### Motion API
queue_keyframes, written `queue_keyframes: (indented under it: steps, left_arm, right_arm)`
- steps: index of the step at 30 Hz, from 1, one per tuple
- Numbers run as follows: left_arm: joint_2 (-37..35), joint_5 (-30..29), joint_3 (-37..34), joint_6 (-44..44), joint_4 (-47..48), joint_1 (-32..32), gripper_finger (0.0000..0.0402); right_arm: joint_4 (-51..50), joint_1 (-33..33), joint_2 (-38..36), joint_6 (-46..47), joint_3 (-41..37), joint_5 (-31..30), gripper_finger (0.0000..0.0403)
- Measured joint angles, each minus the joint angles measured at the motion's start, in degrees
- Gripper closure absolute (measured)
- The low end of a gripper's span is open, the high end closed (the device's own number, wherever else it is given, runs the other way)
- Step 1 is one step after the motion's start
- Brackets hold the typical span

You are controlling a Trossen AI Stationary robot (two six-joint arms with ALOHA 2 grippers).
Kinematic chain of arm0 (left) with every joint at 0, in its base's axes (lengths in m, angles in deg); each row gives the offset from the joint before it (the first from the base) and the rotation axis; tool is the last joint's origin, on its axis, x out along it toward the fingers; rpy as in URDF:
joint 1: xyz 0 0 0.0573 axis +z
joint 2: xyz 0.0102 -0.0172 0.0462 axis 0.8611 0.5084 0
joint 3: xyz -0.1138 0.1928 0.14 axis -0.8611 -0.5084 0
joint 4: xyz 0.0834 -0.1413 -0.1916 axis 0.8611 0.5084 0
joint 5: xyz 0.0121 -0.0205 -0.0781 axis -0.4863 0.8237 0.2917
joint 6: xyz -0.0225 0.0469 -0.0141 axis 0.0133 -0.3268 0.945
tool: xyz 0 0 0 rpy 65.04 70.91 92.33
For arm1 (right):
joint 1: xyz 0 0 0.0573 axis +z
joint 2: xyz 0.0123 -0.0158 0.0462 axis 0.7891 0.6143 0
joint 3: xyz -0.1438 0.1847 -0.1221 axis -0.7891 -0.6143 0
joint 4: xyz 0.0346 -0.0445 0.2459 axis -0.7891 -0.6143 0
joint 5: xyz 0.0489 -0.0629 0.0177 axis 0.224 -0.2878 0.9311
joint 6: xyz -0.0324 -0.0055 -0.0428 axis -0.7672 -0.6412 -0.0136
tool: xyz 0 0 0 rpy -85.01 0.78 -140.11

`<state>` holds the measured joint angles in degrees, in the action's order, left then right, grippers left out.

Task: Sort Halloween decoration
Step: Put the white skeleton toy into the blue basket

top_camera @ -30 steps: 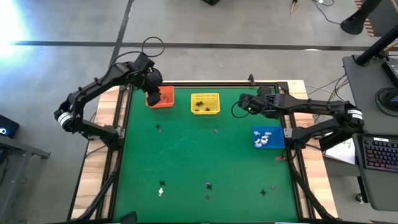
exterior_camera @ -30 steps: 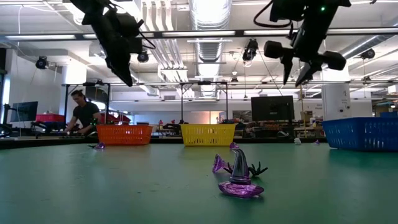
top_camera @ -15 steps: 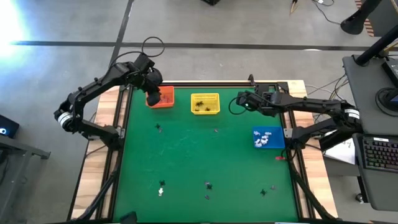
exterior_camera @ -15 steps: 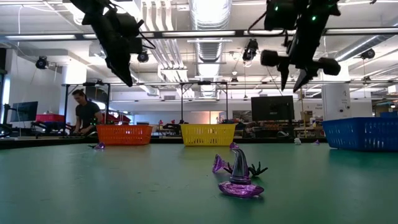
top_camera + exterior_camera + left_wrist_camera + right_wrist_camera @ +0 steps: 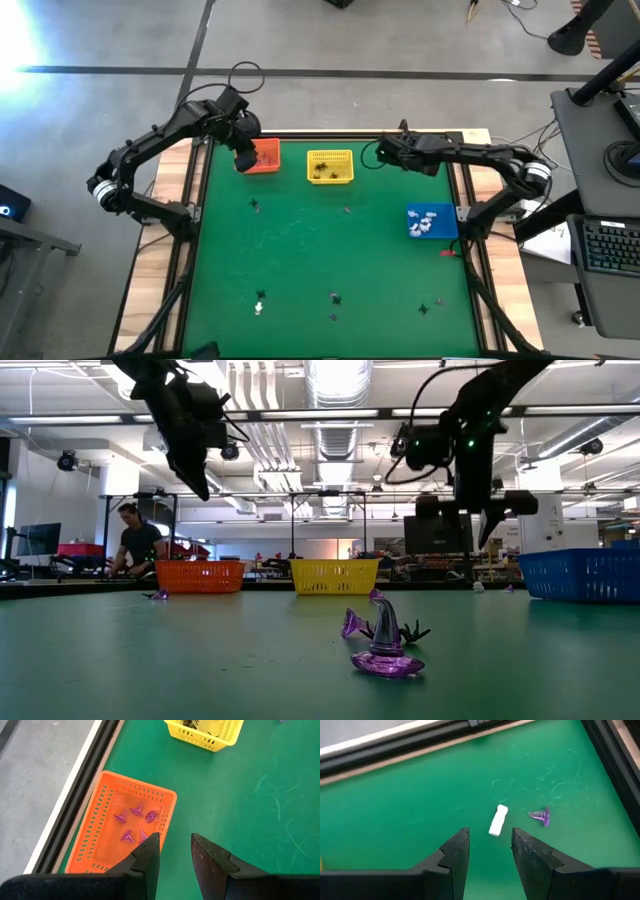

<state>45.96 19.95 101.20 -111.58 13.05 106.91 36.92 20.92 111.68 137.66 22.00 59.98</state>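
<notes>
Right wrist view: right gripper [image 5: 490, 851] released, empty, above white trinket [image 5: 498, 820], purple witch hat [image 5: 540, 816] beside it.
Left gripper [image 5: 172, 852]: released, empty, over orange basket [image 5: 165, 799] edge.

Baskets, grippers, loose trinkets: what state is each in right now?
Orange basket: upright, holds purple trinkets.
Yellow basket: upright, holds dark trinkets.
Blue basket: upright, holds white trinkets.
Left gripper: open, empty, above the orange basket's edge.
Right gripper: open, empty, above a white trinket.
Purple hat: on its side on the mat.
</notes>
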Motion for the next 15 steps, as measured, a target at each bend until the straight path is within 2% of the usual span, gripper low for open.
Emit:
queue_keyframes:
  steps: [7,15]
  left_arm:
    - [0.00,0.00,0.00,0.00,0.26,0.00,0.0308]
    - [0.02,0.00,0.00,0.00,0.27,0.00,0.0308]
  right_arm:
    - [0.31,-3.17,6.57,-2.52,2.11,1.78,0.0266]
    - [0.33,-5.55,10.57,-3.65,2.65,3.99,0.0266]
